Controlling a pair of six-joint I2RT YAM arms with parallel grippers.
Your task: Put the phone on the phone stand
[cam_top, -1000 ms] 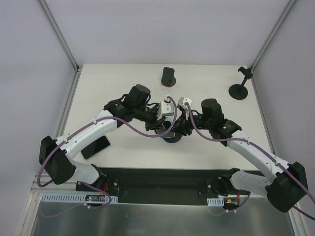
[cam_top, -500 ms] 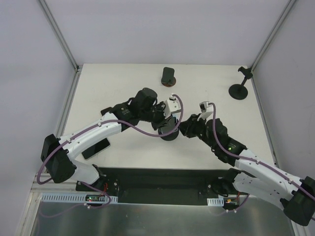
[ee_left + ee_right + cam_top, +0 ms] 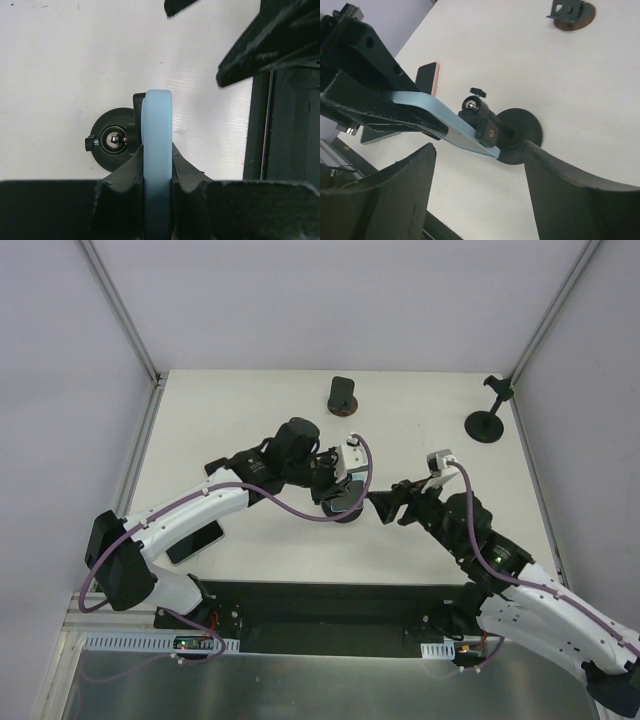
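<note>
The left gripper (image 3: 157, 167) clamped the light-blue phone (image 3: 157, 125) edge-on, its end against the phone stand (image 3: 112, 141). The right gripper (image 3: 393, 502) gaped at the stand's 3 o'clock; bare table (image 3: 345, 550) lay at 6 o'clock.

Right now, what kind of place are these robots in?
Probably a robot lab's test booth: left arm and right arm bolted to a white table, wall panels in metal framing, a spare phone stand.

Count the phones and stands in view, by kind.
Phones: 3 (blue phone, dark phone, pink-edged phone)
Stands: 3 (centre stand, back stand, right stand)
Total: 6
</note>
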